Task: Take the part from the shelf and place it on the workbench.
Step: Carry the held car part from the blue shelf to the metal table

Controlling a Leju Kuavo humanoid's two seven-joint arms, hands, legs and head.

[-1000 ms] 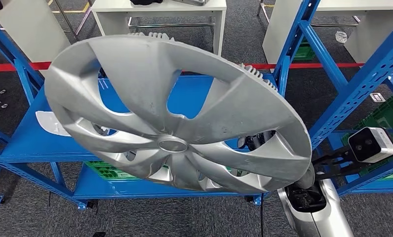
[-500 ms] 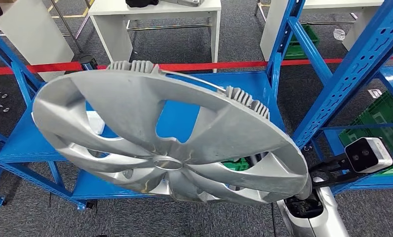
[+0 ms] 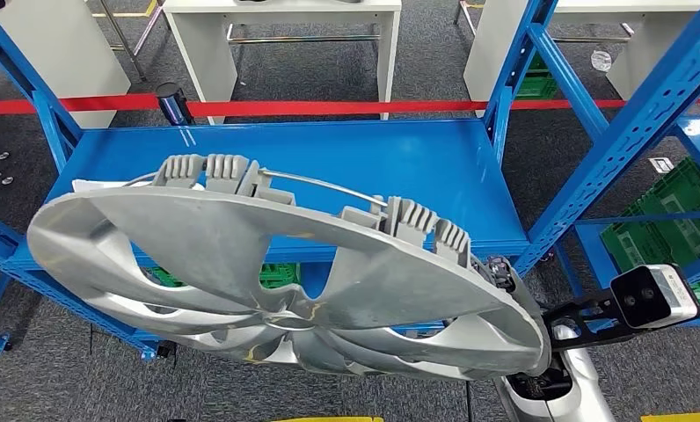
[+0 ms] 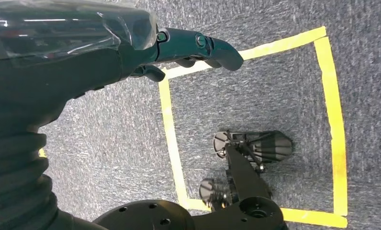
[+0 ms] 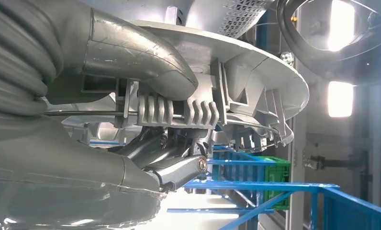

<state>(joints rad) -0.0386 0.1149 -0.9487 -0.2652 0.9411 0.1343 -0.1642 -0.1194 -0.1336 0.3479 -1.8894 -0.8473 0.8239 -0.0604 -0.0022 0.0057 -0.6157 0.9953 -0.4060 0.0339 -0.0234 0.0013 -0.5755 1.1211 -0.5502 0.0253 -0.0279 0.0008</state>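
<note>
We see the blue shelf (image 3: 311,167) across the upper middle of the head view, its deck bare where we look. In front of it, spanning the lower half of the frame, the silver hubcap (image 3: 267,272) hangs in the air, clear of the shelf and held nearly upright, clips toward the shelf. It is off the shelf but not yet on any counter; white tables (image 3: 276,26) stand along the top edge, beyond a red tape line (image 3: 329,107). Our right robot hand (image 5: 145,100) clamps the hubcap's rim, thumb over the edge and fingers beneath, probably so one hand can carry it. Our left robot hand (image 4: 179,48) hangs over the carpet, grasping nothing, fingers apparently loosely apart, though the view is partial.
</note>
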